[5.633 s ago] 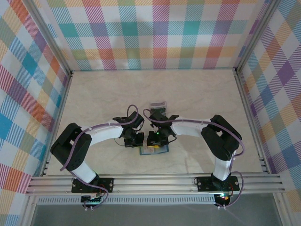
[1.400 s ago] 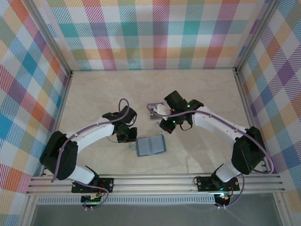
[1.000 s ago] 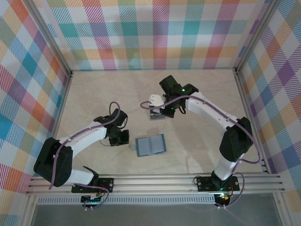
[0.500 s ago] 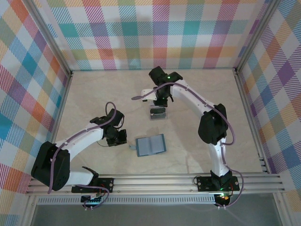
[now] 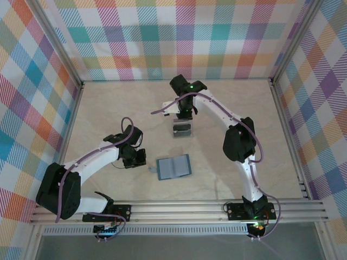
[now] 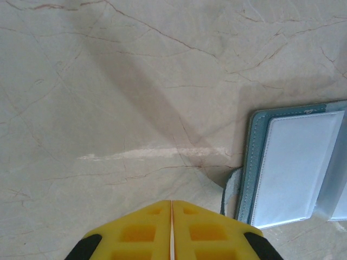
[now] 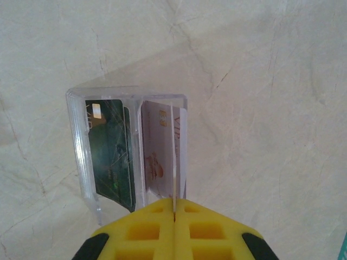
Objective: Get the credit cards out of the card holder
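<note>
— Both arms have pulled off the card holder (image 5: pixel 173 167) since a few seconds back, haven't they?
— Yes. The left gripper (image 6: pixel 172 205) has backed off toward the left edge of the table (image 5: pixel 108 108), and the right arm has swung out toward the far edge.
— Start at the left, then. How do that gripper's fingers stand?
— Pressed flat together with nothing between them, low over bare table just left of the holder.
— And the holder?
— Lying open and flat near the middle of the near edge, pale inner pockets up. Its little side tab (image 6: pixel 230 192) sticks out toward the left gripper, apart from the fingertips.
— Further right?
— A clear plastic stand (image 5: pixel 182 130) sits about mid-table, beyond the holder toward the far edge. Credit cards (image 7: pixel 111 157) are in it side by side, some dark green, some pale.
— The right gripper (image 7: pixel 174 208)?
— Right at the stand's rim, fingers closed tight. A thin pale edge runs in line with the seam between them. Whether they pinch it or it belongs to the stand, I cannot tell.
</note>
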`<state>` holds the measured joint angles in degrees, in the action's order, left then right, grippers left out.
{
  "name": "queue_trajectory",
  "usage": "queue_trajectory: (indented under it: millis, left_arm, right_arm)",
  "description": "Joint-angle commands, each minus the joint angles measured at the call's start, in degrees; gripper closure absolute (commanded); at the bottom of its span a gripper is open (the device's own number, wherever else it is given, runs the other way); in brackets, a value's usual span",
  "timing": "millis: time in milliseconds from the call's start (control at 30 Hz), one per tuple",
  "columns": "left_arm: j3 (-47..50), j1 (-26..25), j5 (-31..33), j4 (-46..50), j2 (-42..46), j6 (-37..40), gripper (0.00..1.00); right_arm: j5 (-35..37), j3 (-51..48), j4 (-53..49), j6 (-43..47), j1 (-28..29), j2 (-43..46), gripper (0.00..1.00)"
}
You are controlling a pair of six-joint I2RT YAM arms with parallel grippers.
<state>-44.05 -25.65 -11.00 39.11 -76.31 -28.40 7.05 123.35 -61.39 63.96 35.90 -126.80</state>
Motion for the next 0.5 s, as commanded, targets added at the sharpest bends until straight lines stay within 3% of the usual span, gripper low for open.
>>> queue_trajectory:
  millis: [0,300,467]
  left_arm:
    - [0.6,1.1,-0.5,1.8,-0.4,1.2,0.9]
    - [0.7,1.2,-0.9,1.3,-1.2,1.0,0.9]
    - [0.3,1.2,-1.0,1.6,-1.3,1.0,0.9]
  right_arm:
    - [-0.7,1.8,-1.5,1.7,-0.6,-2.5,1.0]
    - [-1.9,1.7,-1.4,1.2,-0.6,-4.3,1.0]
    - [-1.1,2.2,0.4,1.2,-0.6,-4.0,0.82]
